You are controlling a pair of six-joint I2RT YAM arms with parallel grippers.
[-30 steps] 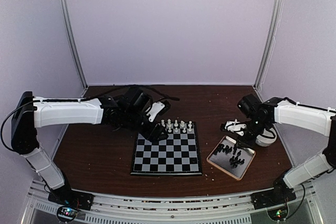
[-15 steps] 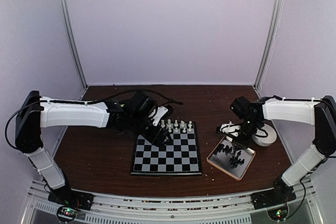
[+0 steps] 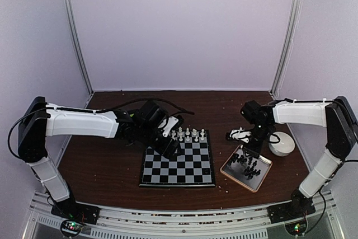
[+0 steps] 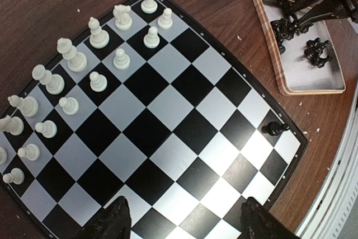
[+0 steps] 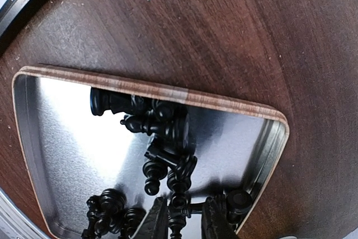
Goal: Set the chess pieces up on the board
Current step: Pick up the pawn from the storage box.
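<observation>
The board (image 3: 177, 169) (image 4: 168, 104) lies mid-table. White chess pieces (image 3: 187, 134) (image 4: 72, 60) stand in two rows along its far edge. A single black piece (image 4: 273, 129) stands near the board's right corner. My left gripper (image 3: 169, 146) (image 4: 184, 223) hovers over the board's far left part, open and empty. The other black chess pieces (image 3: 248, 164) (image 5: 162, 127) lie heaped in a tan-rimmed metal tray (image 3: 230, 167) (image 5: 67, 138). Over the tray's far end, my right gripper (image 3: 246, 143) (image 5: 185, 198) has its jaws narrow around one black piece (image 5: 179, 201).
A white bowl (image 3: 281, 144) sits right of the tray, close to the right arm. The tray (image 4: 313, 76) lies just right of the board. Pale crumbs dot the brown tabletop (image 3: 100, 166). Side walls and metal posts enclose the table.
My right arm has shifted slightly left over the tray's far end. The left gripper has sunk a little over the board.
</observation>
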